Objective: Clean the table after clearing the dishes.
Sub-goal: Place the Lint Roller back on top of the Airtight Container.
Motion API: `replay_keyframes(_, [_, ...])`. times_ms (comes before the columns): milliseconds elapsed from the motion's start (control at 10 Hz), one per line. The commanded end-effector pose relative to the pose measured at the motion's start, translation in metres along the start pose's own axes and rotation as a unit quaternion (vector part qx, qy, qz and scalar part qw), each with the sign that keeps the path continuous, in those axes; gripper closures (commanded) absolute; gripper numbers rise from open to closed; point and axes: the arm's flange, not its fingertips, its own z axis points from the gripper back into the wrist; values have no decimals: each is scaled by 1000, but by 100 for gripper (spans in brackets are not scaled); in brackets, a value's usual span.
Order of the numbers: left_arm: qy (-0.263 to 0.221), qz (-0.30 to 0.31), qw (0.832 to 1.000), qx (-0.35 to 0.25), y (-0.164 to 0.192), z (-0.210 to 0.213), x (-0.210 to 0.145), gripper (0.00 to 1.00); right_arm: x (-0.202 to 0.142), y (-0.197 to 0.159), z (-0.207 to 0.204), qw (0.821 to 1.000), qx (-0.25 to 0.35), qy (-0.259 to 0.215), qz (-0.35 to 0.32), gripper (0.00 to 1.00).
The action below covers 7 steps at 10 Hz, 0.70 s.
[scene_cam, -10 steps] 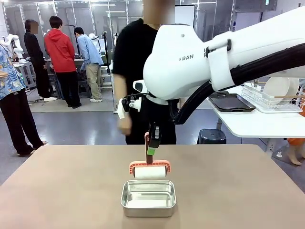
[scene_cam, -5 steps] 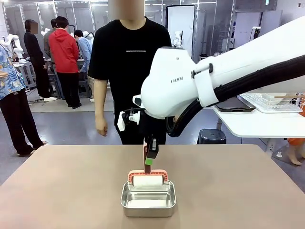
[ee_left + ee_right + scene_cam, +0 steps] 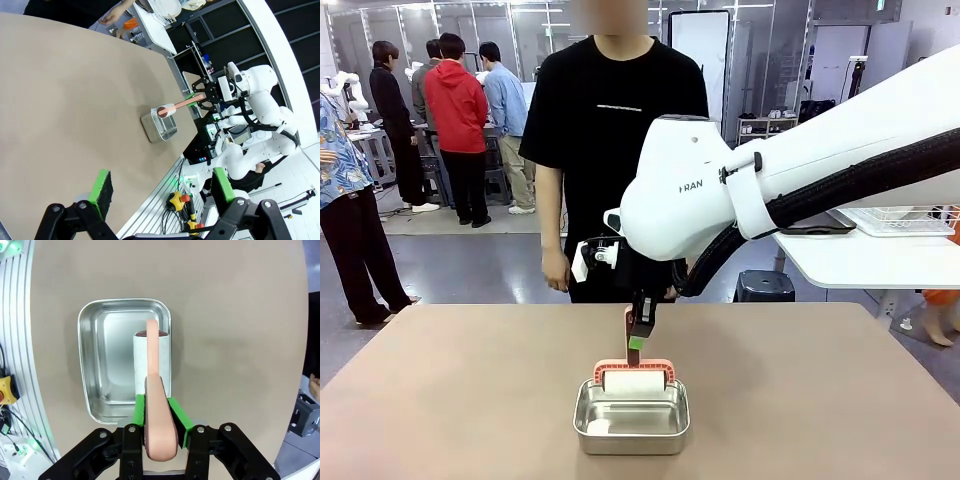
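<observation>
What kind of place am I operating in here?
Most likely a robotics lab or data-collection room, not a dining room. A second white robot rig stands beside the table, an emergency-stop button sits on the aluminium frame, and people work at other stations in front of glass partitions.

The right arm [image 3: 800, 170] hides part of the person's torso [image 3: 610, 150]. The white table [image 3: 860, 262] and wire rack [image 3: 905, 218] are cut off at the right edge.

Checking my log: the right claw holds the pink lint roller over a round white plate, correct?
Not a plate. In the right wrist view the right claw holds the pink lint roller over a rectangular steel pan; the rest stands.
</observation>
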Motion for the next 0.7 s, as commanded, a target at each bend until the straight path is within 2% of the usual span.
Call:
replay_keyframes(0, [-6, -4, 1000, 4, -4, 0, -3, 0, 2, 3, 2, 1000, 9, -4, 6, 77])
replay_keyframes(300, [-6, -4, 1000, 4, -4, 0, -3, 0, 4, 3, -12, 1000, -6, -6, -1, 77])
replay_keyframes(600, [-6, -4, 1000, 4, -4, 0, -3, 0, 1, 2, -32, 1000, 13, -22, -13, 77])
